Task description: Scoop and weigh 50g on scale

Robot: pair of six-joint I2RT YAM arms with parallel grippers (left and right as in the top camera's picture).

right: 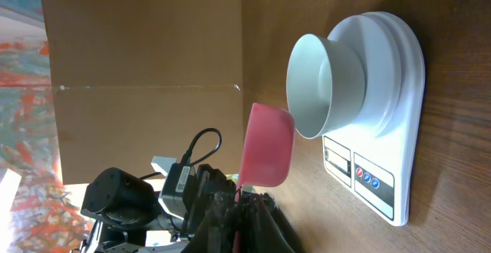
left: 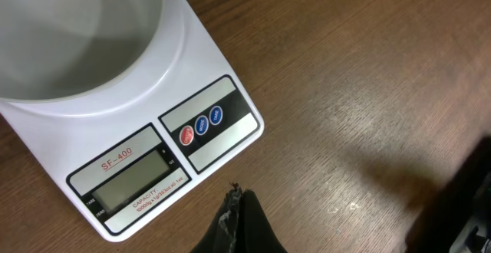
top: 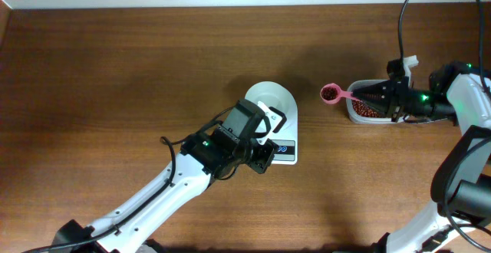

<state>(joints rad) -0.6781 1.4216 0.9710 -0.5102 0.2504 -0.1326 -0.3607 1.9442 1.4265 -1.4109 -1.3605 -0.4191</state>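
step: beans (top: 330, 93) are held in spoon (top: 345, 95), clamped by closed right gripper (top: 370, 96) beside tub (top: 360, 117) near tabletop's right edge | left gripper (left: 235, 207) is closed, empty, beside scale (left: 207, 123) | next: spoon is to be tipped over bowl (right: 322, 84)

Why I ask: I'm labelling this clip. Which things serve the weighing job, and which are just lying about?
Job: scale, its bowl, beans, pink spoon, clear tub.
Lying about: cardboard panel in the background.
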